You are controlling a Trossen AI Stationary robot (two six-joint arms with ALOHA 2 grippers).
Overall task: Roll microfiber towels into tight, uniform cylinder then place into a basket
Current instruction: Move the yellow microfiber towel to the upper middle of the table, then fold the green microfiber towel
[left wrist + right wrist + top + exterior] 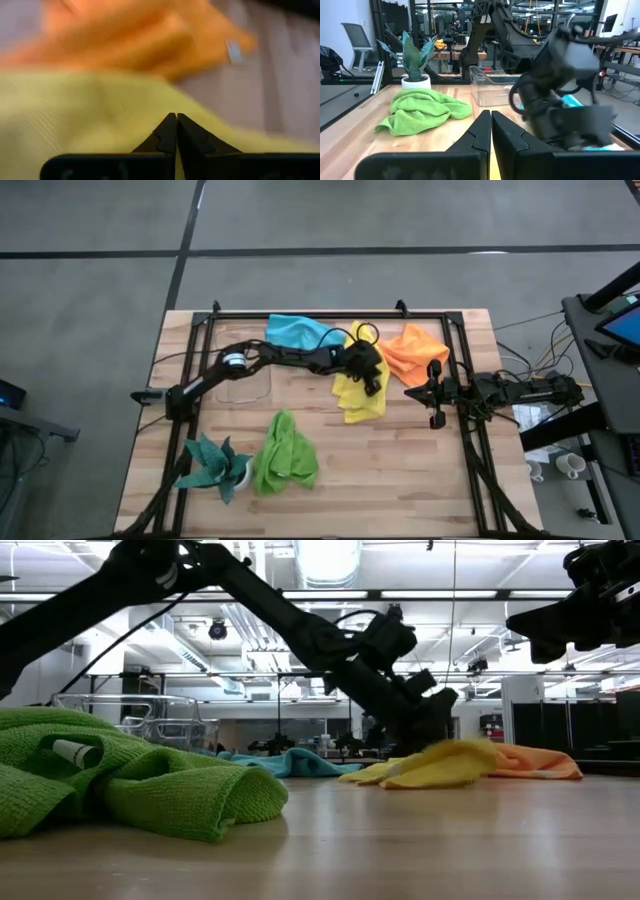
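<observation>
The left gripper reaches across the worktop to the yellow towel, fingers closed together, tips over the cloth with nothing visibly pinched. The right gripper, also closed and empty, waits near the right edge. The orange towel and blue towel lie along the far edge, the green towel near the front edge beside the plant. The basket sits toward the left edge.

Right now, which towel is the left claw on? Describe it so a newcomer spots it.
Start at the black metal frame along the wooden table's far edge. Just in front lie three crumpled microfiber cloths: bright blue, yellow, orange. The shut left claw sits on the middle yellow one, the only one stretching toward the table's centre.
</observation>
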